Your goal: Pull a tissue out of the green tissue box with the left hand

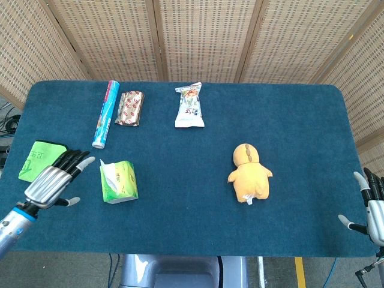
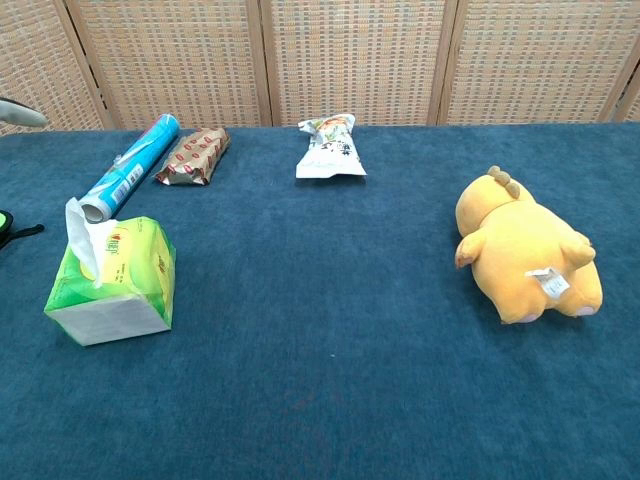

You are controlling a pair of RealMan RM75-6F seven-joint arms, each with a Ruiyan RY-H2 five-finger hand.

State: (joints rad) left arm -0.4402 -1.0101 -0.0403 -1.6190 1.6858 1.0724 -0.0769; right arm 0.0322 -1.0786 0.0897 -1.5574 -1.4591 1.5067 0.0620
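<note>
The green tissue box (image 1: 119, 183) lies on the blue table left of centre, and a white tissue (image 1: 107, 170) sticks up from its top. The chest view shows the same green tissue box (image 2: 112, 282) and tissue (image 2: 80, 236) at the left. My left hand (image 1: 53, 182) hovers just left of the box, open, fingers stretched toward it and apart from it. Only a fingertip (image 2: 22, 113) of it enters the chest view. My right hand (image 1: 373, 205) stays open at the table's right edge, holding nothing.
A green cloth (image 1: 37, 159) lies partly under my left hand. A blue tube (image 1: 105, 113), a brown packet (image 1: 130, 108) and a white snack bag (image 1: 189, 107) sit at the back. A yellow plush toy (image 1: 250, 173) lies right of centre.
</note>
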